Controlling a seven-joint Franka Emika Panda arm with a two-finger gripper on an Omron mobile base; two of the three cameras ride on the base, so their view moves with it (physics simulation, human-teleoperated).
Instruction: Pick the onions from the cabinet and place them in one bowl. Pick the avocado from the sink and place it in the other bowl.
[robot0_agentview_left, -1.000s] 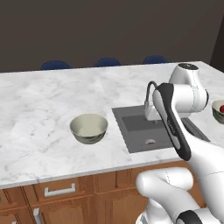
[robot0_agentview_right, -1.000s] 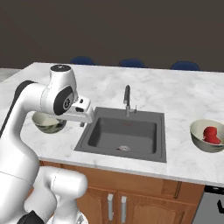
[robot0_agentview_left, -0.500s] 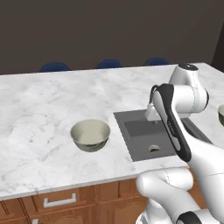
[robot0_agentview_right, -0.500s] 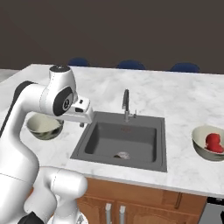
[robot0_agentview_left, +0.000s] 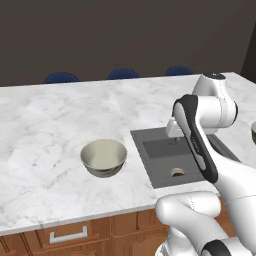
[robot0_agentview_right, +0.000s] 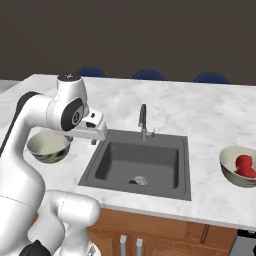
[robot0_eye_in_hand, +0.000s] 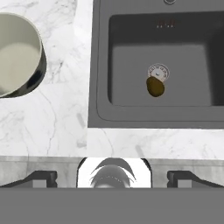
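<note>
Two red onions (robot0_agentview_right: 244, 165) lie in the bowl (robot0_agentview_right: 231, 170) on the counter right of the sink (robot0_agentview_right: 107, 165). The other bowl (robot0_agentview_left: 103, 157) stands with nothing in it left of the sink (robot0_agentview_left: 150, 155). The avocado (robot0_eye_in_hand: 155, 86) rests on the basin floor beside the drain, and appears small in the right base view as the avocado (robot0_agentview_right: 136, 180). My gripper (robot0_agentview_right: 93, 142) hangs open above the counter at the sink's left rim, between the bare bowl (robot0_agentview_right: 45, 145) and the basin. In the hand view the gripper (robot0_eye_in_hand: 113, 178) has its tips spread wide, holding nothing. The cabinet is in view.
A slim dark faucet (robot0_agentview_right: 143, 120) rises at the sink's far edge. Blue chair backs (robot0_agentview_left: 123, 74) line the far side of the marble counter (robot0_agentview_left: 60, 115). Wooden drawer fronts (robot0_agentview_left: 67, 234) run under the near edge.
The whole picture has slid slightly downward, so the base has moved. The avocado by the drain is still in sight. The gripper stays open over the sink's left rim.
</note>
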